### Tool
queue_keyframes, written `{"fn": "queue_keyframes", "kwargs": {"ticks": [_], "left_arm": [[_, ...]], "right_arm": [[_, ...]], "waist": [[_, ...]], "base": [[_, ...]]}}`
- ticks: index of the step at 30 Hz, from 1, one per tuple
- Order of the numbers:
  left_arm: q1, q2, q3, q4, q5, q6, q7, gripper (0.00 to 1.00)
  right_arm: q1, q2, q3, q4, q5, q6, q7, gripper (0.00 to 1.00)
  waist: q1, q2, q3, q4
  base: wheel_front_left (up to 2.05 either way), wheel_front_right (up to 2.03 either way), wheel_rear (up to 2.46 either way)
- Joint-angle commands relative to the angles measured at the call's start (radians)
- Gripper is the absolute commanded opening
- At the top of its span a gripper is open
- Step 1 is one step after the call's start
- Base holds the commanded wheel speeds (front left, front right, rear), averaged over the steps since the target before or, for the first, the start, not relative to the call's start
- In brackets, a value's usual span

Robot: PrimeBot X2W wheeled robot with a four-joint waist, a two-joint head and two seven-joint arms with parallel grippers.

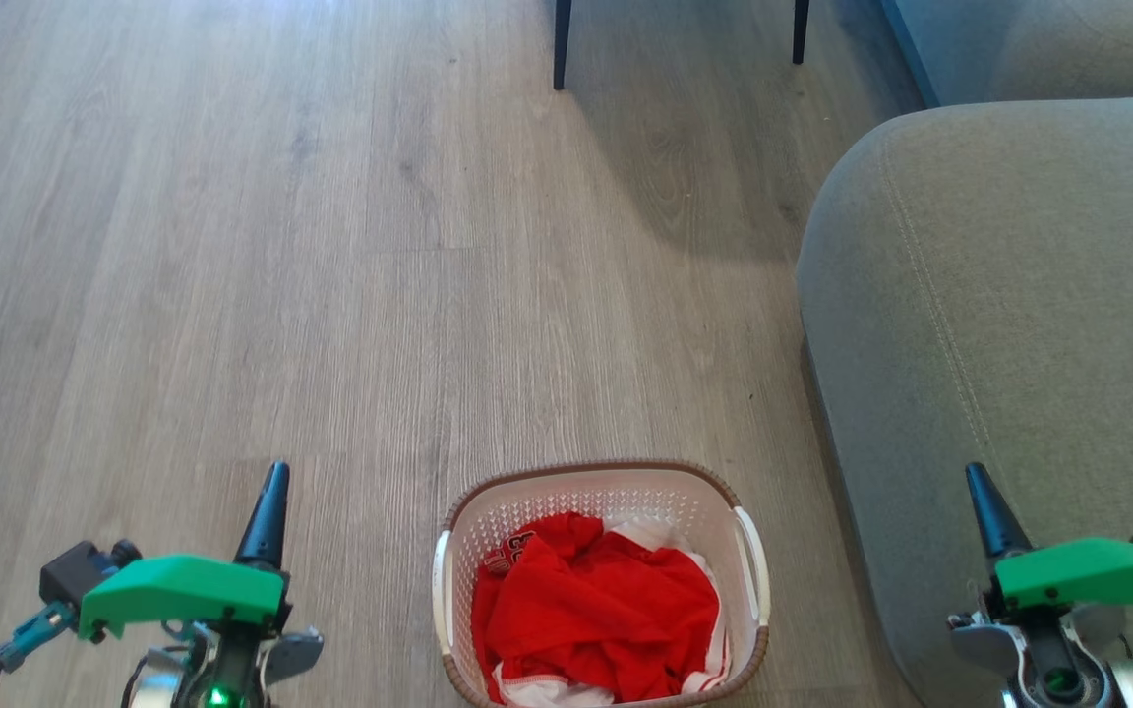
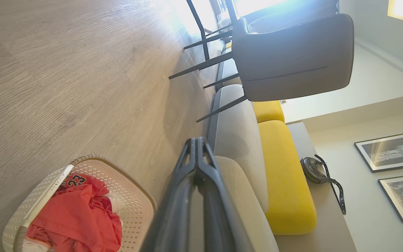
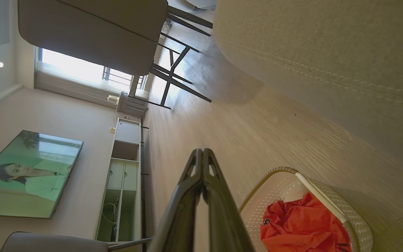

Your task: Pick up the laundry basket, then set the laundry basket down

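Left hand (image 1: 274,484) and right hand (image 1: 981,484) are pinched together, empty; a lopsided lift could tip the laundry basket (image 1: 602,465).

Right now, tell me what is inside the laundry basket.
The laundry basket holds a crumpled red garment with white print, and white fabric peeking out at its edges. The clothes cover the basket's bottom, so anything beneath them is hidden.

The laundry basket (image 1: 606,497) sits on the floor (image 1: 232,246) between the left tool (image 1: 276,474) and right tool (image 1: 976,474), clothes (image 1: 596,600) in it, sofa (image 1: 999,295) on its right.
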Motion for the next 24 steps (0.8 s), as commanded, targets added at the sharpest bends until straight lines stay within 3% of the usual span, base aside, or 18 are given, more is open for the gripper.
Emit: {"fn": "queue_keyframes", "kwargs": {"ticks": [1, 24], "left_arm": [[-0.058, 0.016, 0.039, -0.026, -0.032, -0.010, 0.009, 0.00], [-0.077, 0.014, 0.115, -0.009, -0.266, -0.055, 0.075, 0.00]], "right_arm": [[-0.059, -0.014, 0.007, -0.027, 0.035, 0.005, 0.015, 0.00], [-0.075, -0.015, -0.013, -0.010, 0.267, 0.006, 0.081, 0.00]], "waist": [[0.0000, 0.0000, 0.000, -0.001], [0.0000, 0.0000, 0.004, -0.014]], "base": [[0.00, 0.00, 0.00], [0.00, 0.00, 0.00]]}}
